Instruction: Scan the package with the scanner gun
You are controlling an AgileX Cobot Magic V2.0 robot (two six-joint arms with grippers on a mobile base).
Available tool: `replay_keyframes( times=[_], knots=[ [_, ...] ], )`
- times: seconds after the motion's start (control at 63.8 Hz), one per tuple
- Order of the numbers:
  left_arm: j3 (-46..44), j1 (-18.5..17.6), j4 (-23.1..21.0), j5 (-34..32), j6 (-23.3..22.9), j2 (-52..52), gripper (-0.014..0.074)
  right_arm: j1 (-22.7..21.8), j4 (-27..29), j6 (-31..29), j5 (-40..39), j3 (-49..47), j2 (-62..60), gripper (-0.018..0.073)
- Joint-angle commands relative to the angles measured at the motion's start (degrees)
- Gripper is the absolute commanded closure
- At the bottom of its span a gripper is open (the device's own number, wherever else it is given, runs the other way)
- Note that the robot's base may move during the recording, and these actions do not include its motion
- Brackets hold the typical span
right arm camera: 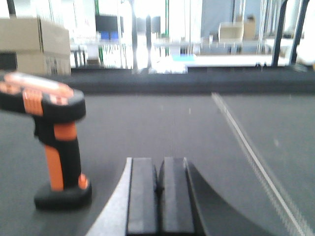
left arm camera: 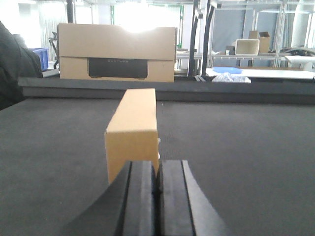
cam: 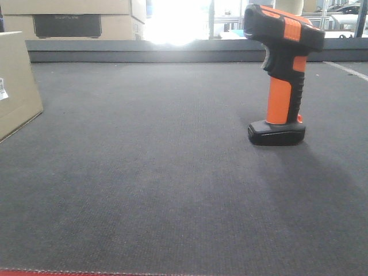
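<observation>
— What is taking up most of the view?

— A dark grey mat (cam: 172, 195) is stretching across the whole work surface. Behind its far edge, tan cartons (left arm camera: 117, 51) with a dark printed panel are sitting stacked.

— And where is the package lying?

— The package (left arm camera: 133, 130) is resting on the mat, plain tan, with its narrow end facing the left wrist camera. In the front view it is poking in at the left edge (cam: 17, 80), well apart from the scanner.

— How is the scanner standing?

— The scanner (cam: 282, 75) is standing upright on its flat black base, on the right side of the mat, with its head pointing left. Nothing is touching it.

— What are the arms doing?

— The left gripper (left arm camera: 157, 167) is sitting low just in front of the package, its fingers pressed together and gripping nothing; I cannot tell whether the tips are touching the cardboard. The right gripper (right arm camera: 158, 164) is also clenched on nothing, with the scanner (right arm camera: 56, 142) standing off to its left.

— Anything smaller?

— A white sticker (cam: 3, 89) is showing on the package's side.
</observation>
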Motion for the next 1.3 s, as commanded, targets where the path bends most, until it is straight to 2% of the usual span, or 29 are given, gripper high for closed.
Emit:
replay_keyframes(
  times=[0.0, 0.078, 0.141, 0.251, 0.376, 0.439, 0.549, 0.643, 0.706, 0.753, 0.831, 0.925, 1.035, 1.161, 1.286],
  knots=[
    [-0.17, -0.15, -1.47, -5.97, -0.20, -0.21, 0.0707, 0.02, 0.25, -0.07, -5.93, -0.02, -0.19, 0.0713],
    [-1.29, -0.15, -2.08, -7.07, -0.20, -0.21, 0.0707, 0.02, 0.25, -0.07, -6.23, -2.31, -0.19, 0.0713],
    [-5.24, -0.15, -2.08, -4.60, -0.20, -0.21, 0.0707, 0.02, 0.25, -0.07, -4.82, -6.19, -0.19, 0.0713],
    [-14.35, -0.15, -2.08, 4.21, 0.11, 0.00, 0.0707, 0.02, 0.25, -0.07, 3.12, -14.77, -0.19, 0.0713],
    [-23.93, -0.15, -1.59, 14.39, 0.11, 4.84, 0.0701, 0.02, 0.25, -0.07, 11.40, -23.87, 4.79, 0.0693],
    [-28.23, -0.15, -0.73, 19.39, 0.11, 8.55, 0.0662, 0.02, 0.25, -0.07, 13.43, -27.09, 8.14, 0.0606],
    [-34.88, -0.15, 0.07, 23.78, 0.11, 15.06, 0.0504, 0.02, 0.25, -0.07, 15.43, -31.45, 14.51, 0.0319],
    [-38.58, -0.15, 0.32, 26.14, 0.11, 19.78, 0.0318, 0.02, 0.25, -0.07, 15.32, -32.97, 18.43, 0.0085],
    [-40.88, -0.15, 0.32, 27.43, 0.11, 23.39, 0.0187, 0.02, 0.25, -0.07, 14.96, -33.22, 20.78, -0.0018],
    [-42.55, -0.15, 0.32, 28.54, 0.11, 26.76, 0.0083, 0.02, -0.22, -0.07, 14.36, -33.22, 21.98, -0.0009],
    [-44.57, -0.47, 0.32, 30.12, 0.00, 30.81, -0.0016, 0.02, -0.16, -0.07, 13.87, -33.22, 22.51, -0.0009],
    [-47.31, -0.93, 0.32, 33.48, -1.63, 34.80, 0.0000, 1.01, -0.16, -0.07, 13.87, -33.22, 22.61, -0.0009],
    [-52.41, -0.93, 1.03, 43.56, -1.72, 40.77, 0.0015, 2.46, -0.26, -0.07, 14.33, -33.22, 22.61, -0.0009],
    [-60.19, -0.93, 5.80, 53.74, -3.01, 48.58, 0.0015, 3.96, -0.26, -0.07, 15.40, -33.22, 22.71, -0.0009],
    [-70.14, -0.45, 9.91, 60.50, -2.90, 57.98, 0.0015, 5.85, -0.26, -0.07, 16.53, -33.22, 23.69, -0.0009]
  ],
)
